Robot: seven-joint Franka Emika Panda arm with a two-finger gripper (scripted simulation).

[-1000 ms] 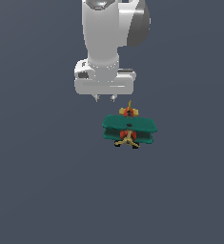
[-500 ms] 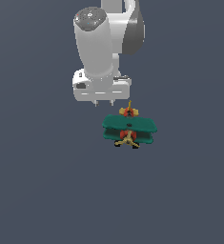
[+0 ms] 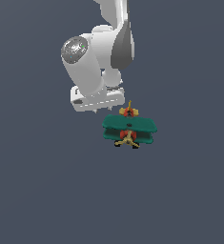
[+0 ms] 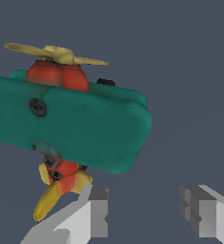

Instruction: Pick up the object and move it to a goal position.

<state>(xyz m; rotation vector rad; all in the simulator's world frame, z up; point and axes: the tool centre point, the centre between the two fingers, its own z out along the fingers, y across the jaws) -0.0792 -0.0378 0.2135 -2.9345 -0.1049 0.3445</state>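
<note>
I had the plane (image 3: 129,127) sitting on the counter (image 3: 180,200), just right of the pincer (image 3: 96,110) in the exterior view and a bit nearer the camera. Pincer was apart, nothing between the fingers (image 4: 98,214); wrist view showed clear gap, w/ the plane off to one side of it, not between them. So not yet lined up for a grasp.

Handling, my guess: light, rigid toy, prob. hard plastic. Wings (image 4: 75,126) looked smooth and rounded, so could slip if pinched at the edge. Propeller (image 4: 56,52) and the yellow tail bits looked thin, likely the fragile parts; I'd avoid those. Best hold seemed to be across the stacked wings front-to-back, near the red body (image 4: 58,76), so the load stays centred and it doesn't tip.

Views differed a lot. Exterior gave the overall layout: arm above, plane's place on the counter, both wings stacked. But it hid the fingers almost fully behind the hand body, so no read on opening there. Wrist view gave the finger gap plainly, plus wing thickness, a dark screw-like spot on the top wing, and one black wheel (image 4: 105,82) behind it. No goal marker seen in either view.
</note>
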